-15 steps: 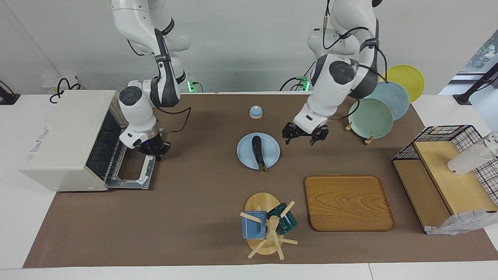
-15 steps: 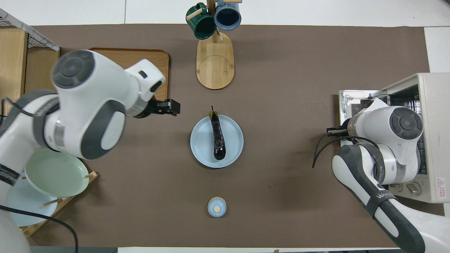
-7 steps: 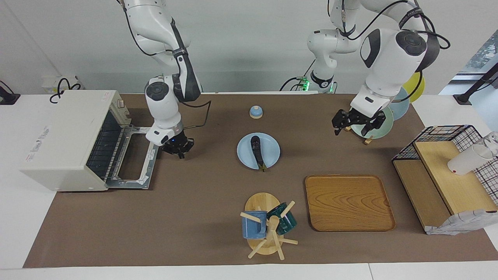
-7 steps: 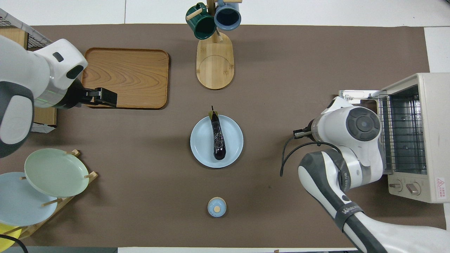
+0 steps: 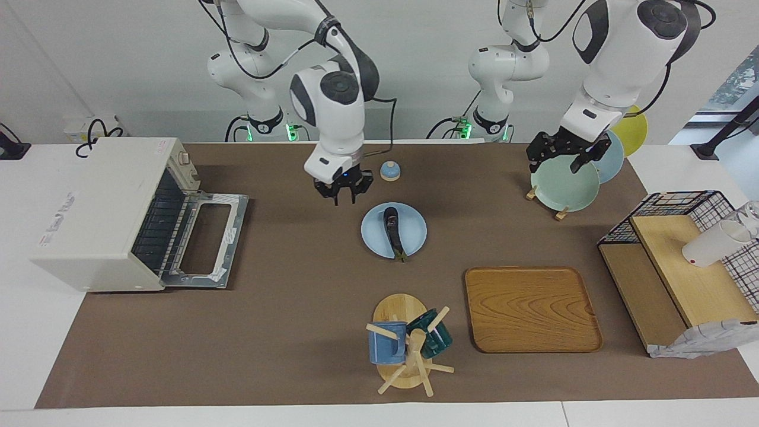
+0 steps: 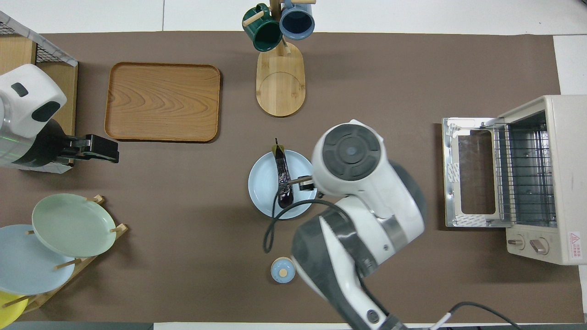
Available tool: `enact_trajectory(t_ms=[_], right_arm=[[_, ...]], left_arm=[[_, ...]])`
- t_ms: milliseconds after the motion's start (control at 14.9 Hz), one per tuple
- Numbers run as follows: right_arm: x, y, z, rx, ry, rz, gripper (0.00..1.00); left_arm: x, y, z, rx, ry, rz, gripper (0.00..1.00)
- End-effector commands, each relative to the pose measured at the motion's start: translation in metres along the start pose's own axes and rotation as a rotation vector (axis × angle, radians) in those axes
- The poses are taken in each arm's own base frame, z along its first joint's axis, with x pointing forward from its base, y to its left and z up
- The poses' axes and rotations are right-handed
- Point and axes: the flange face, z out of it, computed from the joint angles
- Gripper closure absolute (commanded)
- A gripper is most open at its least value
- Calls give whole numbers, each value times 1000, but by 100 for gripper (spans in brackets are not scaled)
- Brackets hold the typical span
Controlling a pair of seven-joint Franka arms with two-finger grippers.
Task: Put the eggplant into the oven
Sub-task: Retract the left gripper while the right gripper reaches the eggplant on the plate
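The eggplant (image 5: 391,230) (image 6: 284,176) lies dark and glossy on a light blue plate (image 5: 416,228) (image 6: 261,190) mid-table, its green stem end pointing away from the robots. The off-white oven (image 5: 89,207) (image 6: 562,178) stands at the right arm's end of the table, its glass door (image 5: 207,237) (image 6: 467,174) folded down flat and the wire rack showing. My right gripper (image 5: 343,198) (image 6: 300,183) hangs open and holds nothing, in the air over the plate's edge on the oven's side. My left gripper (image 5: 563,157) (image 6: 107,153) is open and holds nothing, raised between the plate rack and the wooden tray.
A small blue bell (image 5: 389,171) sits nearer to the robots than the plate. A mug tree (image 5: 409,344) with two mugs and a wooden tray (image 5: 531,308) lie farther out. A rack of plates (image 5: 563,184) and a wire-and-wood shelf (image 5: 682,273) fill the left arm's end.
My right gripper has left the oven door, swung up toward the blue plate and gone from shut to open. My left arm has drawn back from beside the plate to near the shelf.
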Motion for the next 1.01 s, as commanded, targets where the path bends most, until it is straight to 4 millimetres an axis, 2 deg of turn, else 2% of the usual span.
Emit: enact_trajectory(t_ms=[0,67,201,403,537,604,671,939], right_arm=[[29,-101,8,-81,-22,76,36],[36,-116,12,-77,-5,125,36],[26,-146,15,-26,45,111,36],[14,-167,42,34,103,84,37],[6,-183,51,53,128,55,50],[5,-180,65,32,122,43,55],[2,-180,68,26,121,36,61],[-1,-168,79,-51,144,-38,61]], left_arm=[[1,-3,-31,20,-34,14,0],[6,-6,-39,28,-54,11,0],[9,-8,-48,40,-69,11,0],[14,-9,-29,34,-71,17,0],[15,-9,-17,19,-72,14,0],[16,-7,-14,7,-70,14,0],[16,-8,-12,5,-56,11,0],[15,-8,-6,4,-39,5,0]])
